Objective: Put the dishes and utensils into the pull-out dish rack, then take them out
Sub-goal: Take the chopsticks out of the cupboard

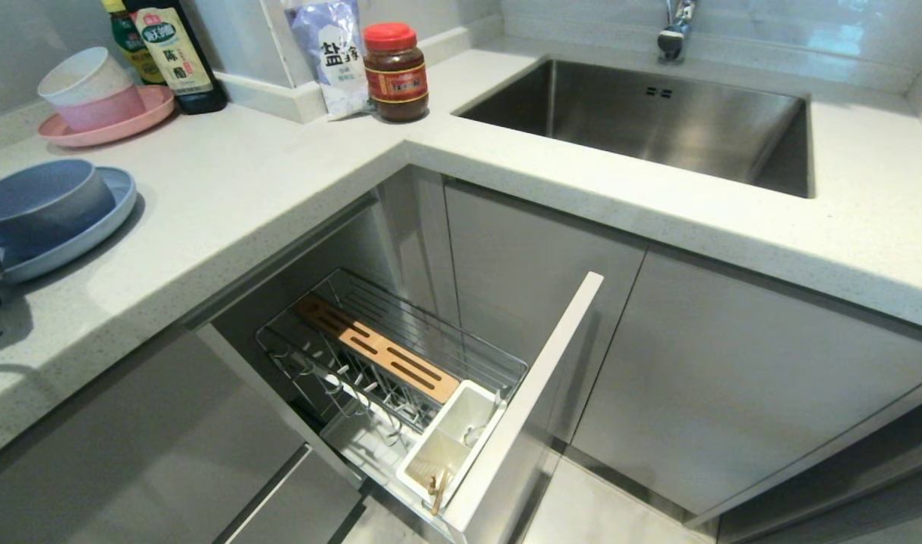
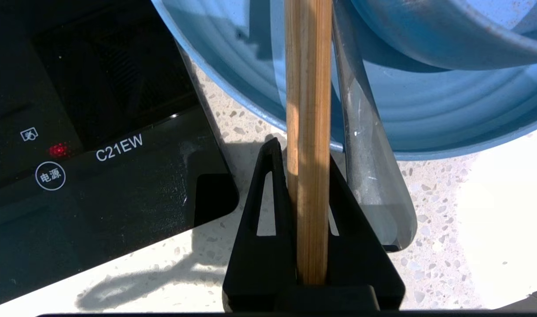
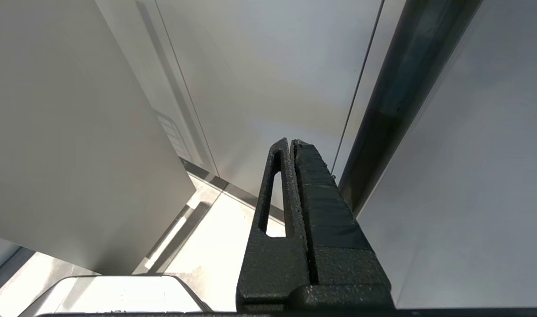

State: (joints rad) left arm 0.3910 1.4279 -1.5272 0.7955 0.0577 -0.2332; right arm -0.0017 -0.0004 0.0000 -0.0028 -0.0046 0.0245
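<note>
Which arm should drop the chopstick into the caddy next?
Left. The left gripper is already shut on a light wooden chopstick beside the pale blue round plate. The right gripper is shut, empty, hanging by the grey cabinet doors.

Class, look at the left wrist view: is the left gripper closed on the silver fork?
No. The left gripper is shut on the wooden chopsticks, while the fork lies free beside it.
</note>
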